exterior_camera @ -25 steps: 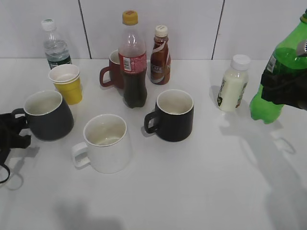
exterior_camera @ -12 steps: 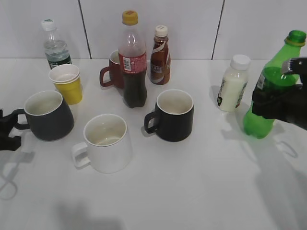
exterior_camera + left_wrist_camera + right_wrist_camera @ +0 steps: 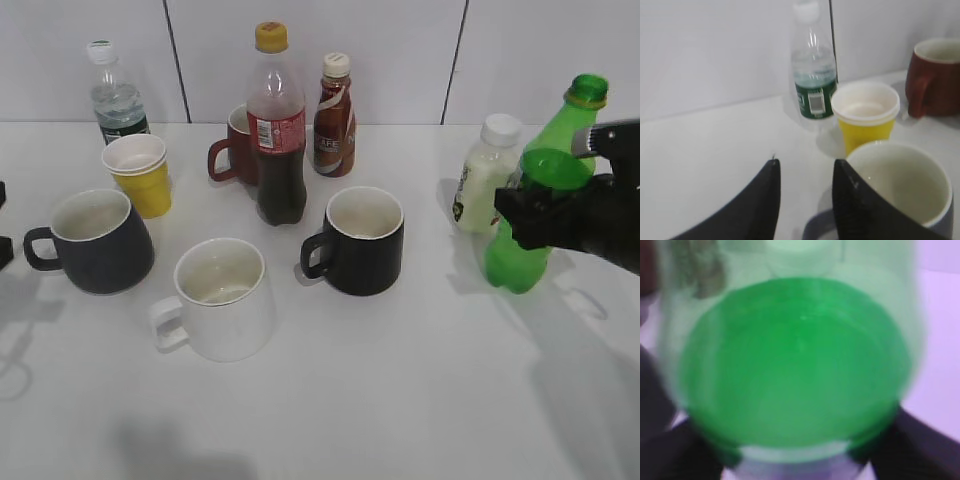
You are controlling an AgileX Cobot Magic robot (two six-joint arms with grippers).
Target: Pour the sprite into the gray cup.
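The sprite (image 3: 527, 190) is a green capless bottle at the right, tilted with its neck up and to the right. My right gripper (image 3: 560, 215) is open around its middle. In the right wrist view the sprite (image 3: 795, 365) fills the frame between the dark fingers of the right gripper (image 3: 797, 442). The gray cup (image 3: 95, 240) stands upright at the far left, handle to the left. My left gripper (image 3: 805, 162) is open and empty just left of the gray cup (image 3: 900, 190), above its handle. It is almost out of the exterior view.
Between the two stand a white mug (image 3: 220, 300), a black mug (image 3: 365, 240), a cola bottle (image 3: 277, 130), a brown coffee bottle (image 3: 334, 105) and a dark red mug (image 3: 235, 150). A yellow cup (image 3: 140, 175), a water bottle (image 3: 115, 95) and a white milk bottle (image 3: 485, 175) also stand there.
My right gripper has carried the sprite leftward, close to the milk bottle. My left gripper has drawn back left from the gray cup's handle, nearly out of the exterior view.
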